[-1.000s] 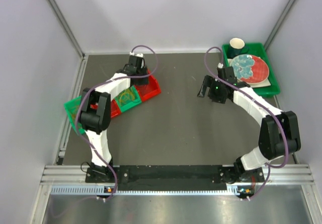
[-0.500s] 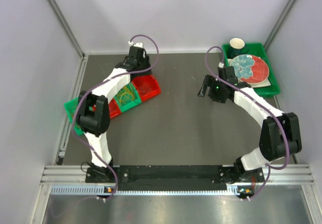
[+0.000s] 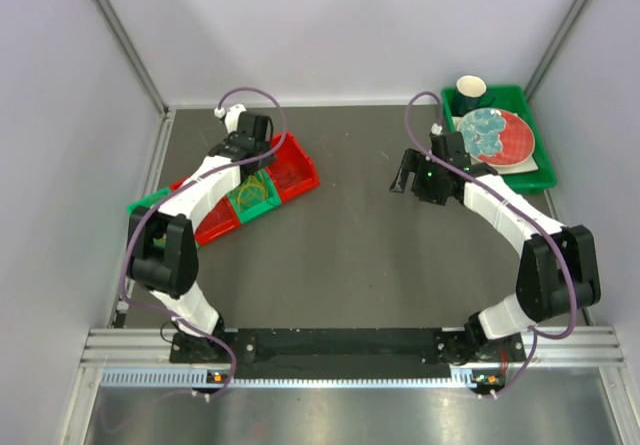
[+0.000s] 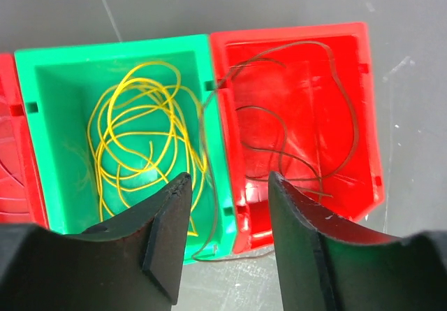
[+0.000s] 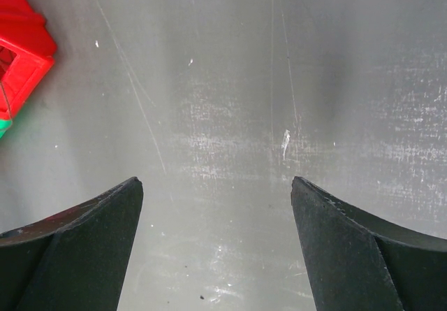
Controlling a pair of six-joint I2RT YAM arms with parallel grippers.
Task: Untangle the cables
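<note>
In the left wrist view a yellow cable (image 4: 133, 136) lies coiled in a green bin (image 4: 42, 80). A dark brown cable (image 4: 293, 161) loops in the red bin (image 4: 363, 52) beside it, crosses the shared wall into the green bin and trails onto the table in front. My left gripper (image 4: 228, 178) is open and empty, hovering above the wall between these two bins; from above it shows at the far end of the bin row (image 3: 258, 150). My right gripper (image 3: 405, 180) is open and empty over bare table (image 5: 216, 182), well right of the bins.
The bins form a diagonal row, red (image 3: 295, 170), green (image 3: 256, 193), red (image 3: 212, 220), green (image 3: 143, 210). A green tray (image 3: 535, 170) at the back right holds a red plate (image 3: 515, 140) and a dark cup (image 3: 472, 89). A red bin corner (image 5: 21, 52) shows in the right wrist view.
My left arm has swung its wrist to the left and risen a little. The right arm has not moved.
</note>
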